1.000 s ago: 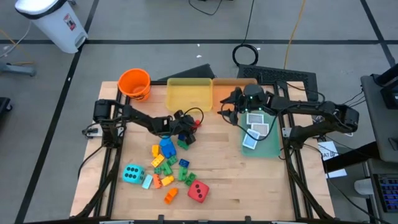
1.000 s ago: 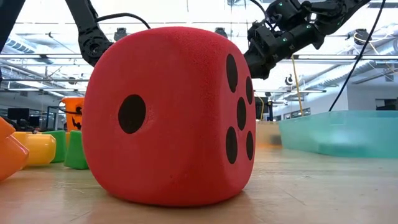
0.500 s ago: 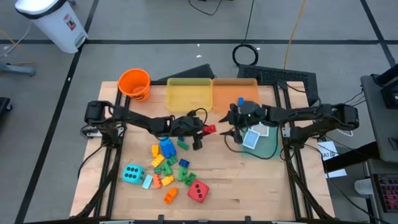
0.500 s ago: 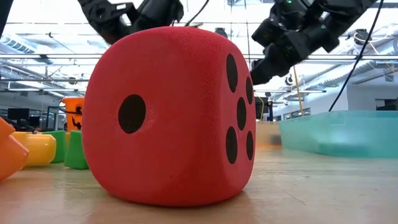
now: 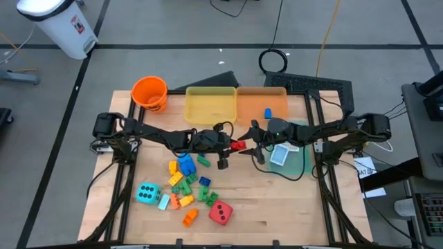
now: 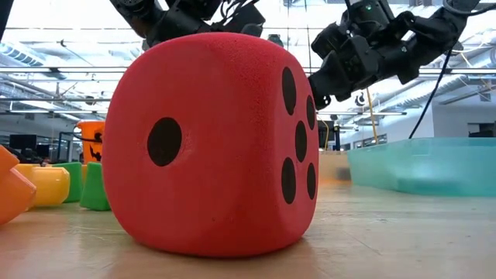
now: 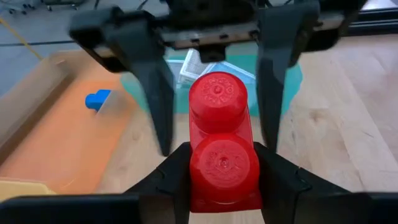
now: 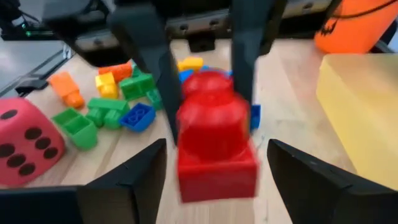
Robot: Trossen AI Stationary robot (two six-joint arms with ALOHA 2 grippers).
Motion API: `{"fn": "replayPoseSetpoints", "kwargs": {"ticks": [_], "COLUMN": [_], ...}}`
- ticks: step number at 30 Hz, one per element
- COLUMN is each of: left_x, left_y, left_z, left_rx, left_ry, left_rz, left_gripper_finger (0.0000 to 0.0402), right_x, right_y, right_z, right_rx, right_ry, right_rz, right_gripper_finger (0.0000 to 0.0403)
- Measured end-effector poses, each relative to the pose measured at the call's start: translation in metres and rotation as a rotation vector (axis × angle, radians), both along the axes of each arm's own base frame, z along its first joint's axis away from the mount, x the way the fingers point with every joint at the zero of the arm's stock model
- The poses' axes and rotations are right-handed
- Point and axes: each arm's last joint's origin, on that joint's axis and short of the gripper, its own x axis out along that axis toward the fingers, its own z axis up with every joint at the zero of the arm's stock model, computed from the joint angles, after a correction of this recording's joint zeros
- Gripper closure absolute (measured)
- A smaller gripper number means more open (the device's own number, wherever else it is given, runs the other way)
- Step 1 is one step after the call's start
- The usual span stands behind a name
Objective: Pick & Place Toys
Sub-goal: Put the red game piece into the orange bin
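Observation:
My left gripper [image 5: 233,145] holds a red two-stud brick [image 5: 238,145] above the table's middle. My right gripper [image 5: 253,144] faces it from the right, open. Its two fingers stand on either side of the brick's free end [image 7: 217,93], with gaps showing, and touch nothing. The brick also shows in the right wrist view [image 8: 214,140]. A blue brick [image 5: 268,113] lies in the orange tray [image 5: 277,97]. White cards [image 5: 279,155] lie in the green tray [image 5: 304,162]. A red die [image 5: 221,212], a cyan die [image 5: 147,193] and several bricks [image 5: 187,183] lie on the table's near part. My left gripper pinches the red brick by its two long sides [image 7: 198,180], at the end nearest the wrist, between its two fingers. The fingers lie level, coming from the table's left, along the brick. The brick is lifted clear of the table and sticks out past the fingertips toward the right gripper.
An orange bucket [image 5: 149,93] stands at the far left and a yellow tray [image 5: 210,105] beside the orange one. In the low view the red die [image 6: 209,143] fills the foreground, with both grippers above and behind it.
My left gripper has carried the red brick toward the table's right, out over the middle. My right gripper has come away from the orange tray toward the table's left and near side, up to the brick. A blue brick now shows in the orange tray.

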Motion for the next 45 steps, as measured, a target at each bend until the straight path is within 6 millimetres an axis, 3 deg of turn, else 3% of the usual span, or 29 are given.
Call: {"fn": "replayPoseSetpoints", "kwargs": {"ticks": [11,16,18,21,27,31,36,45], "left_x": [-0.001,-0.001,-0.001,-0.002,-0.011,-0.013,-0.012,-0.013], "left_y": [0.000,0.000,-0.001,0.000,0.001,0.003,0.003,0.008], "left_z": [-0.003,-0.003,-0.003,-0.003,0.009,0.011,0.010,0.009], "left_rx": [-0.021,-0.022,-0.022,-0.029,-0.039,-0.061,-0.080,-0.103], "left_ry": [0.030,0.032,0.031,0.034,0.054,0.055,0.056,0.051], "left_rz": [0.013,0.012,0.011,0.014,0.021,0.039,0.049,0.119], "left_gripper_finger": [0.0267,0.0267,0.0240,0.0167,0.0057,0.0021,0.0008,0.0007], "right_x": [0.000,0.000,0.000,-0.002,-0.019,-0.033,-0.051,-0.080], "right_y": [0.000,0.000,0.000,-0.001,-0.010,-0.025,-0.054,-0.126], "right_z": [0.002,0.001,0.001,0.002,0.012,0.025,0.029,-0.002], "right_rx": [-0.024,-0.039,-0.042,-0.046,-0.037,-0.077,-0.145,-0.014], "right_ry": [-0.017,-0.007,-0.007,0.005,0.059,0.064,0.106,0.260], "right_rz": [0.010,0.012,0.011,0.008,-0.044,-0.188,-0.457,-0.815], "right_gripper_finger": [0.0298,0.0308,0.0308,0.0308,0.0308,0.0308,0.0308,0.0305]}}
